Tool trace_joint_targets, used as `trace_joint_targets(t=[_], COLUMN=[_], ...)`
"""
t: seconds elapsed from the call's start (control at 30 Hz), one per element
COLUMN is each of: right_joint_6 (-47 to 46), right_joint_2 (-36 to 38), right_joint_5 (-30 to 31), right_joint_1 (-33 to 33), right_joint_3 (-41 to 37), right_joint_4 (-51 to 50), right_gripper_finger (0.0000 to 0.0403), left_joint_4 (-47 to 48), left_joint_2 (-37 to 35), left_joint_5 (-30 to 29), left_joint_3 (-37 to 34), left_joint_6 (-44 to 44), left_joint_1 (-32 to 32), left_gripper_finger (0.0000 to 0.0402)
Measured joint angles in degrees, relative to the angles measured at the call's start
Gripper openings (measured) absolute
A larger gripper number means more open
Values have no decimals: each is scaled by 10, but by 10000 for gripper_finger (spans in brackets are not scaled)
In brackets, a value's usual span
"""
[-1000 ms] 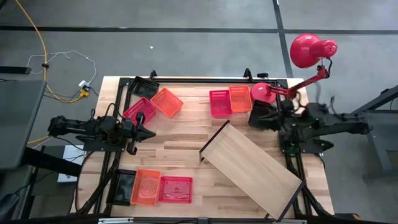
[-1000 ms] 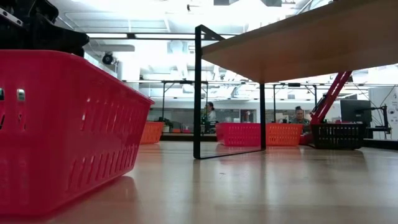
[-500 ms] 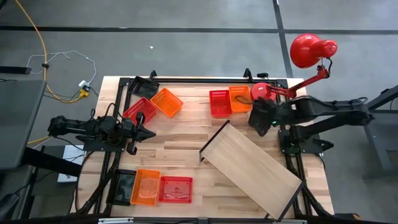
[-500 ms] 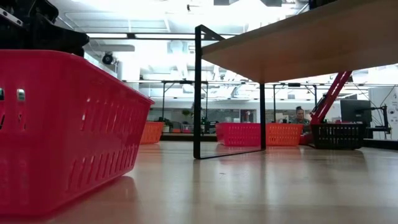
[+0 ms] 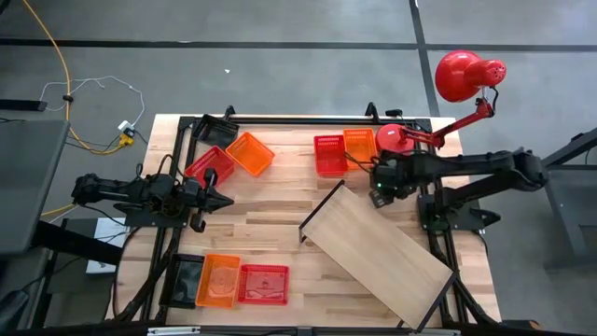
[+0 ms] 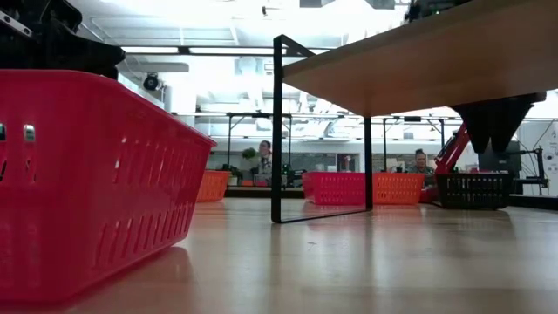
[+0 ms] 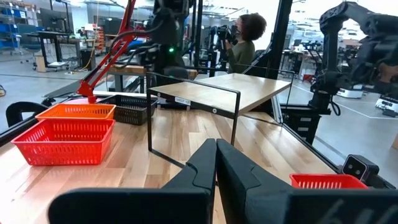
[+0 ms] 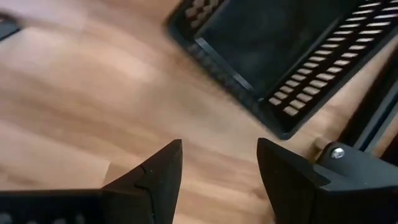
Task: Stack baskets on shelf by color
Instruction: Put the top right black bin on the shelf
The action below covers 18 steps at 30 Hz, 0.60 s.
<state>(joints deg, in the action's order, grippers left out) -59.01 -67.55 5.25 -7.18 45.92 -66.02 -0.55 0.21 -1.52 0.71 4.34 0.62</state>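
My right gripper [image 8: 221,168] is open and empty. It hovers above the tabletop just beside a black basket [image 8: 286,56], which stands on the table at the far right and also shows in the low view [image 6: 473,190]. In the high view this gripper [image 5: 379,183] is by the shelf's far end. The shelf [image 5: 378,247] lies slanted across the table, with a black bracket [image 5: 322,210]. A red basket [image 5: 329,155] and an orange basket [image 5: 359,147] stand side by side at the far edge. My left gripper [image 7: 216,163] is shut and empty at the table's left.
Black [image 5: 216,129], orange [image 5: 250,153] and red [image 5: 209,166] baskets lie at the far left. Black [image 5: 187,280], orange [image 5: 221,280] and red [image 5: 263,284] baskets lie at the near left. A red desk lamp [image 5: 462,75] stands at the far right corner. People show in the room beyond.
My right arm has stretched out from the table's right edge toward the left. Its gripper has come over the black basket and down toward the tabletop by the shelf's far end.
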Motion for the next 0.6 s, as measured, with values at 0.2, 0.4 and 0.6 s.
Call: trace_joint_targets(t=[0.2,0.4,0.6], right_joint_6=[98,174,210], right_joint_2=[1,1,0], right_joint_5=[-4,-17,-9], right_joint_1=[-38,-54,-71], right_joint_3=[-17,-37,-64], right_joint_4=[30,46,60], right_gripper_finger=[195,195,195], left_joint_4=[0,0,0], left_joint_2=[0,0,0], left_joint_5=[0,0,0], left_joint_3=[0,0,0], left_joint_6=[0,0,0], left_joint_1=[0,0,0], left_gripper_finger=[1,1,1])
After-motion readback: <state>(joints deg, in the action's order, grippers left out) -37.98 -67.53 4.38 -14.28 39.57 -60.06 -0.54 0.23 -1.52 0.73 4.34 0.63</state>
